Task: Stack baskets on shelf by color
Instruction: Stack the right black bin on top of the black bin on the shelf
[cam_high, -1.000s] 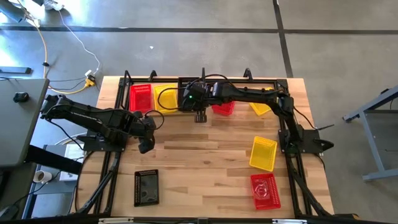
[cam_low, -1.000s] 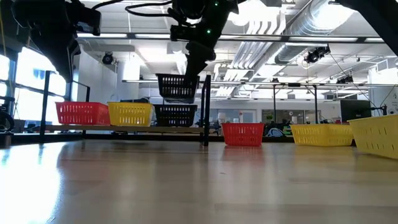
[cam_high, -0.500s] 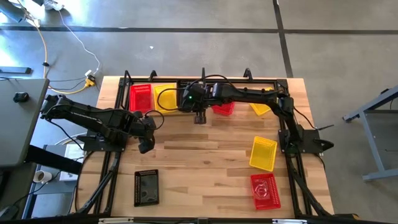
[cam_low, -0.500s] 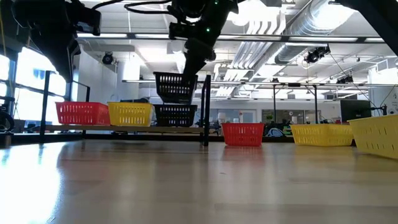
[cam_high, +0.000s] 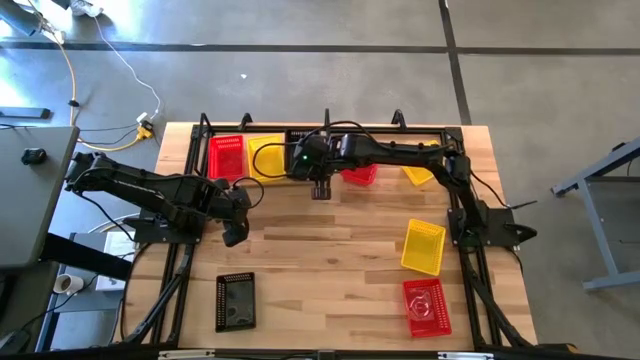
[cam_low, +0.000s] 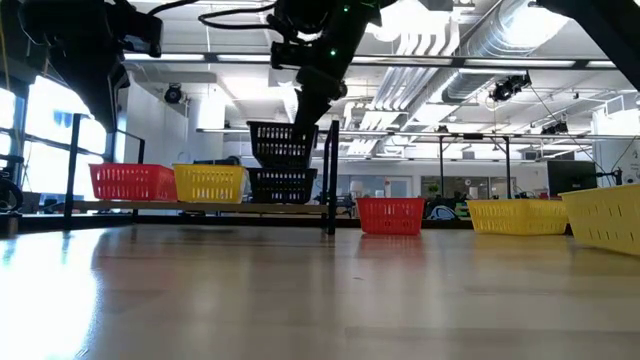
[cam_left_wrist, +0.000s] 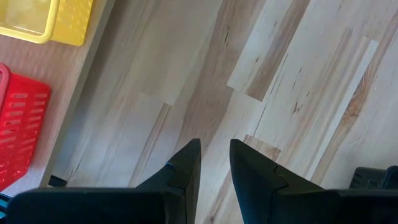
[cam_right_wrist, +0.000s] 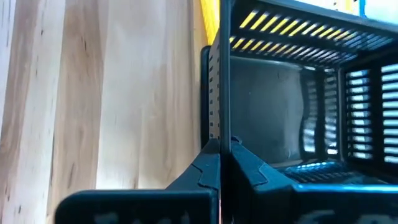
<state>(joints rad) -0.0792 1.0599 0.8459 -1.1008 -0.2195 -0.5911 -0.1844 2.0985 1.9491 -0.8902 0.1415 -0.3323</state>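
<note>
My right gripper (cam_low: 308, 116) is over the shelf (cam_high: 300, 131) at the table's far edge, shut on a black basket (cam_low: 283, 142). This basket is at the rim of a second black basket (cam_low: 283, 185) that stands on the shelf board. A yellow basket (cam_low: 209, 183) and a red basket (cam_low: 131, 182) stand on the board to its left. My left gripper (cam_left_wrist: 214, 155) hovers over bare tabletop at the left (cam_high: 235, 235), its fingers a little apart with nothing between them. My right gripper pinches one upright wall of the black basket (cam_right_wrist: 214, 106) at its rim, one finger inside the basket and one outside. The fingers slant down onto it from above, from the table's near side. The basket has come down to the rim of the black basket below, slightly tilted.
A black shelf post (cam_low: 331, 175) stands just right of the held basket. Beyond it sit a red basket (cam_high: 357, 176) and a yellow one (cam_high: 420, 172). On the tabletop lie a yellow basket (cam_high: 423, 246), a red basket (cam_high: 426, 306) and a black basket (cam_high: 236, 300).
</note>
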